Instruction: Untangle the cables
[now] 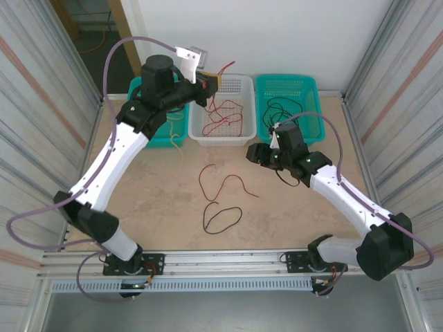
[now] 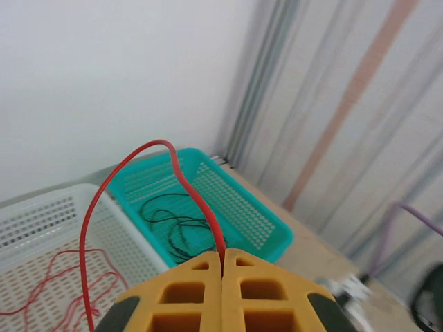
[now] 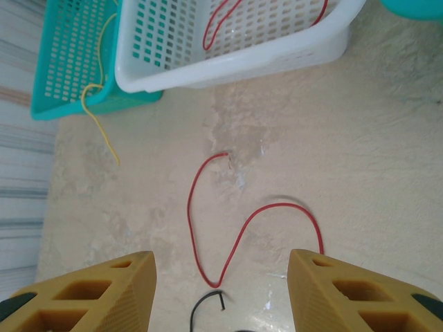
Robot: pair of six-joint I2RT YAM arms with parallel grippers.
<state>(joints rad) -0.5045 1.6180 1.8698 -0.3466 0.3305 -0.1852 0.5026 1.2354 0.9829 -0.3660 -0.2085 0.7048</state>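
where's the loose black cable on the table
Top view: the black cable lies looped at the table's near middle, just below the loose red cable.

No readable text, labels, brands, numbers, signs anywhere.

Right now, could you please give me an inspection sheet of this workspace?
Surface: beige table, mottled.
Job's things: loose red cable and black loop on table; red bundle in white basket; black bundle in right teal basket; yellow cable draped from left teal basket.
Clutter: nothing seen.
Grippers: left gripper shut on held red cable above white basket; right gripper open above loose red cable.
Cables: lavender arm hoses loop beside both arms.
Surroundings: white wall, ribbed side panels.
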